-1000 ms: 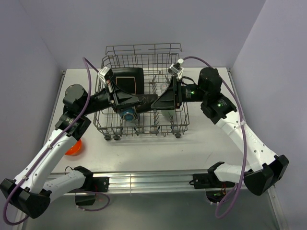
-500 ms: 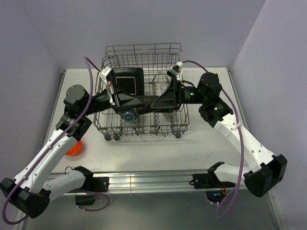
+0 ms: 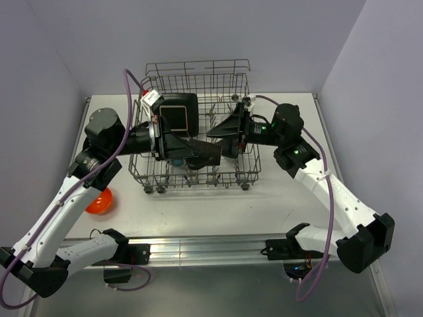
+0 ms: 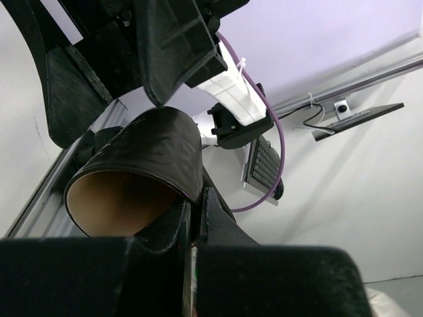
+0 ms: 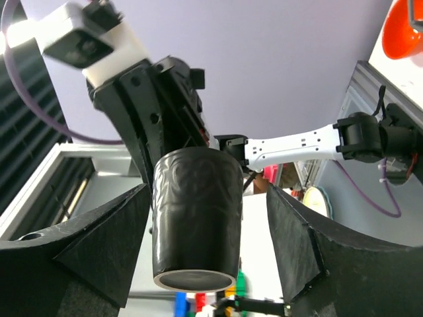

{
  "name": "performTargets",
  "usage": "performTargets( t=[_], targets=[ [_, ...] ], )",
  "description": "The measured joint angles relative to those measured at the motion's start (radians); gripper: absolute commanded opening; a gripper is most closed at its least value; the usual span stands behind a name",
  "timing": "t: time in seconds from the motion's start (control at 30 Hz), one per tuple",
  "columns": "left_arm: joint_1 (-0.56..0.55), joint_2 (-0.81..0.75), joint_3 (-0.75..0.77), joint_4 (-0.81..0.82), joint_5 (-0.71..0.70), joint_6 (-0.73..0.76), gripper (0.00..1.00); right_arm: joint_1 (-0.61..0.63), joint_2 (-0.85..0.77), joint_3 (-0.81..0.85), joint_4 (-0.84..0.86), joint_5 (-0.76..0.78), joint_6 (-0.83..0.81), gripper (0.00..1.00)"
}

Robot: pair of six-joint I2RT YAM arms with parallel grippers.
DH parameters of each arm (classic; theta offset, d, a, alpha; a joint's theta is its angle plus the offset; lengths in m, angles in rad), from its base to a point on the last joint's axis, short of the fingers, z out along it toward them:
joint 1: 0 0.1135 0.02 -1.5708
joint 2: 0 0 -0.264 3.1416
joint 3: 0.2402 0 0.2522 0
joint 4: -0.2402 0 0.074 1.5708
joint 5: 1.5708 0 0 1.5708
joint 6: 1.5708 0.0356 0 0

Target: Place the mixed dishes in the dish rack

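The dark brown mug [image 5: 196,218] is held in the air over the front middle of the dish rack [image 3: 197,64], between the two arms. It is grasped by the left tool [image 4: 195,212], which is clenched on the wall at the mug's rim. The right tool [image 5: 206,198] is spread wide around the mug's body. Gaps are seen on both sides, so nothing is gripped by it.

The mug is judged to be stiff, fairly heavy for its size and breakable if dropped onto the wires. Its patterned dark surface looks glossy, so some slip is to be expected. A pinch at the rim alone lets it swing. A hold across the middle of the body, where the right tool now stands, would probably be steadier. No handle can be made out.

Inside the rack, the black square plate [image 3: 178,113] is propped in the back left part. The blue round bowl [image 3: 177,160] is glimpsed near the front, under the left tool. The rack's right side is largely hidden by the tools. The small orange bowl [image 3: 99,201] lies outside the rack, near the left edge of the bench [image 3: 284,198].
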Motion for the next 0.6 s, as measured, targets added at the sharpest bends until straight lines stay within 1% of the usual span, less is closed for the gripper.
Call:
performTargets(
  t=[0.17, 0.27, 0.37, 0.4, 0.6],
  targets=[
    [0.000, 0.001, 0.032, -0.061, 0.005, 0.075, 0.00, -0.001, -0.002, 0.013, -0.047, 0.019, 0.011, 0.77],
    [0.000, 0.003, 0.041, -0.073, 0.003, 0.099, 0.00, -0.001, -0.009, 0.014, -0.065, 0.025, 0.010, 0.80],
    [0.000, 0.010, 0.046, -0.079, -0.005, 0.111, 0.00, -0.001, -0.026, 0.014, -0.067, 0.030, 0.008, 0.86],
    [0.000, 0.012, 0.047, -0.079, -0.009, 0.115, 0.00, -0.001, -0.034, 0.014, -0.068, 0.032, 0.004, 0.99],
    [0.000, 0.023, 0.048, -0.079, -0.047, 0.115, 0.00, 0.002, -0.069, 0.016, -0.079, 0.043, -0.035, 1.00]
  ],
)
